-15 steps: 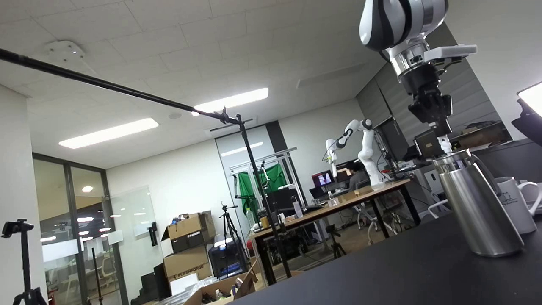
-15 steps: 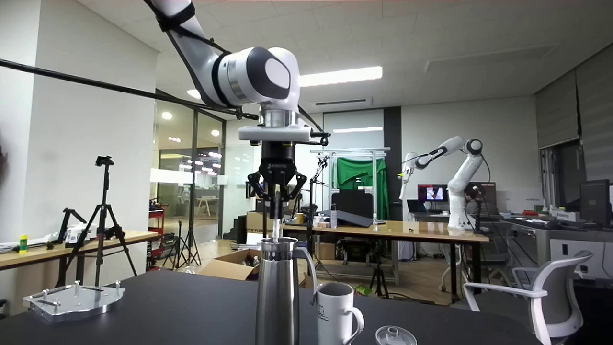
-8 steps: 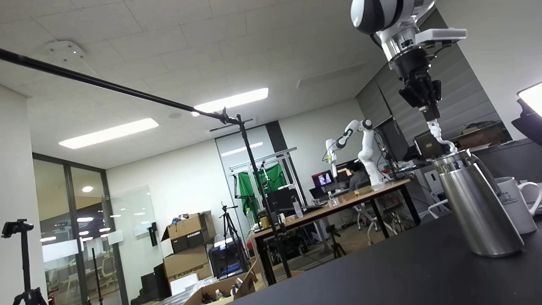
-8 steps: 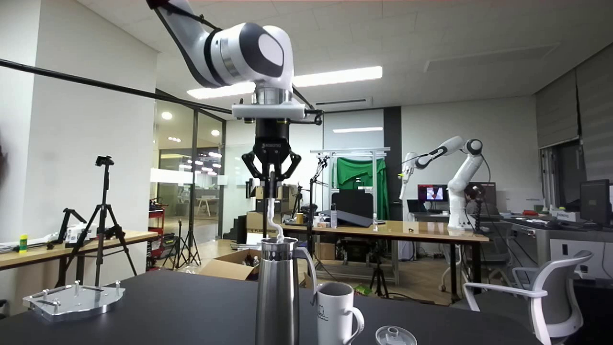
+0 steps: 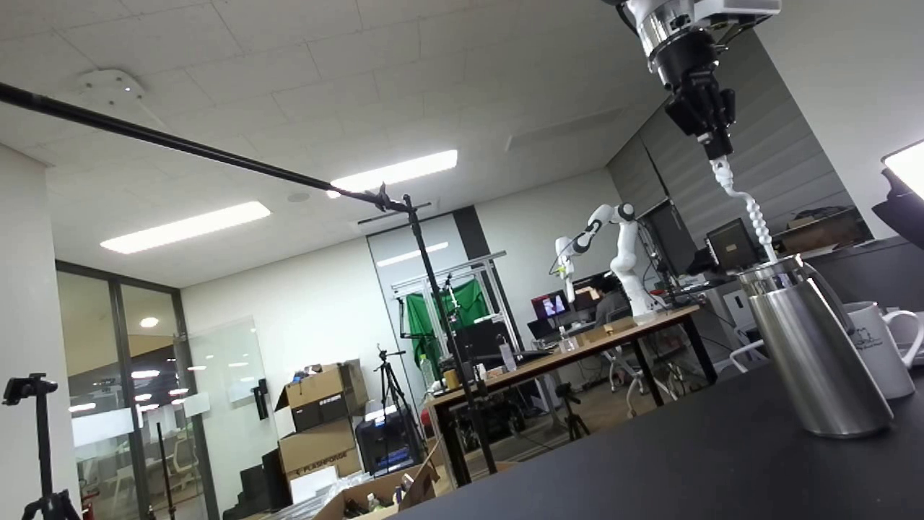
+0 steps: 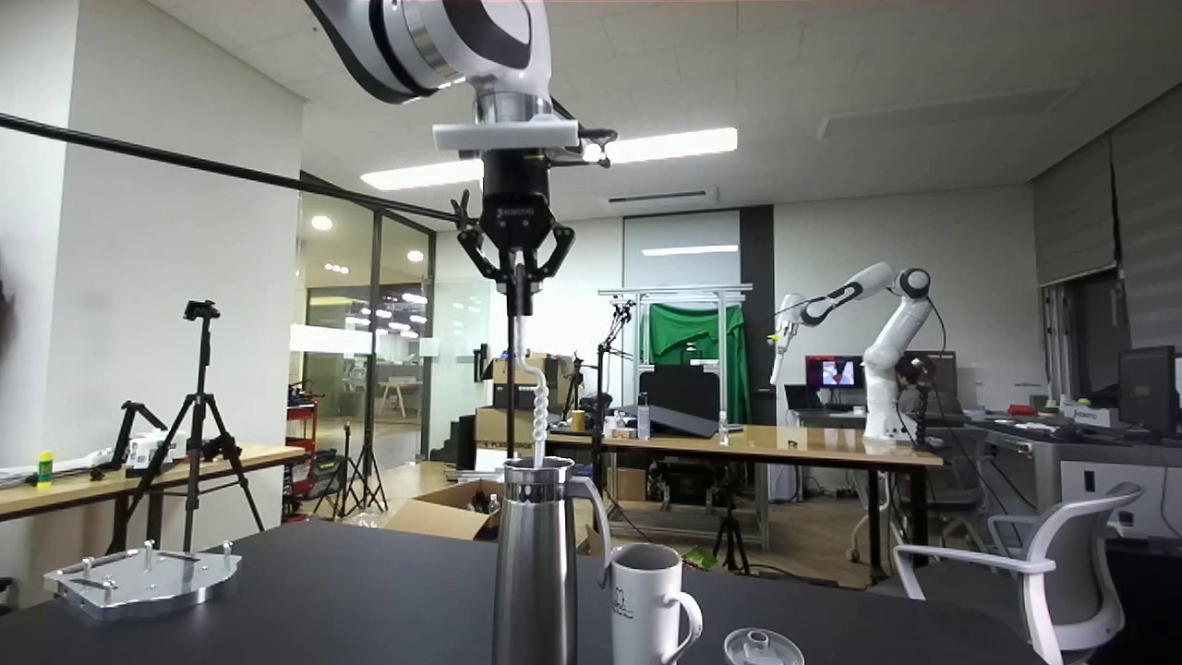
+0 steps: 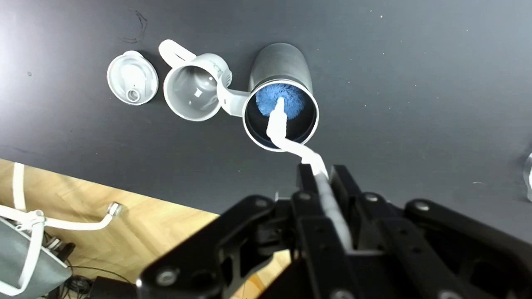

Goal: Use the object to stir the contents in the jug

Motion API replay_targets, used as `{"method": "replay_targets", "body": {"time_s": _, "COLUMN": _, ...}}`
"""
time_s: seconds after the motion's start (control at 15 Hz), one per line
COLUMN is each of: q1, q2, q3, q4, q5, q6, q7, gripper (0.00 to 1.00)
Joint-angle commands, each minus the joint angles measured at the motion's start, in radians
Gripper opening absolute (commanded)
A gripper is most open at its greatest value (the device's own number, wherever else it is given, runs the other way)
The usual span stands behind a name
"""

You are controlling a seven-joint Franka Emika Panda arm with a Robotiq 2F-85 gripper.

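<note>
One white bottle brush is held in my gripper. My two fingers are closed against opposite sides of the brush handle, separated only by its thickness. In both exterior views, the gripper is located above the stainless-steel jug, well clear of it, and the brush extends downward between them. Below the gripper, the white shaft makes a sideways bend, then continues as a twisted section into the mouth of the jug. In the wrist view, the blue bristle head is positioned inside the jug. Contact between the bristle head and the inner wall cannot be determined.

The jug stands upright on the black table. The jug handle faces the white mug, which stands upright just beside the jug; overlap in the wrist view prevents me from determining whether they touch. The mug handle points away from the jug. Near the mug, on the side opposite the jug, a translucent lid lies on the table. In an exterior view, a silver-colored plate with upright pegs rests on the table, well apart from the jug.
</note>
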Motion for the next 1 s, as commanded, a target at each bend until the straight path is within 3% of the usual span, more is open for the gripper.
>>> {"method": "replay_targets", "body": {"time_s": 0.0, "q1": 0.006, "q2": 0.018, "q3": -0.022, "q4": -0.019, "q5": 0.003, "q6": 0.034, "q7": -0.009, "gripper": 0.04}}
{"method": "replay_targets", "body": {"time_s": 0.53, "q1": -0.008, "q2": 0.124, "q3": -0.032, "q4": -0.102, "q5": 0.039, "q6": 0.161, "q7": -0.054, "gripper": 0.04}}
{"method": "replay_targets", "body": {"time_s": 0.93, "q1": -0.013, "q2": 0.139, "q3": -0.025, "q4": -0.103, "q5": 0.042, "q6": 0.148, "q7": -0.058, "gripper": 0.04}}
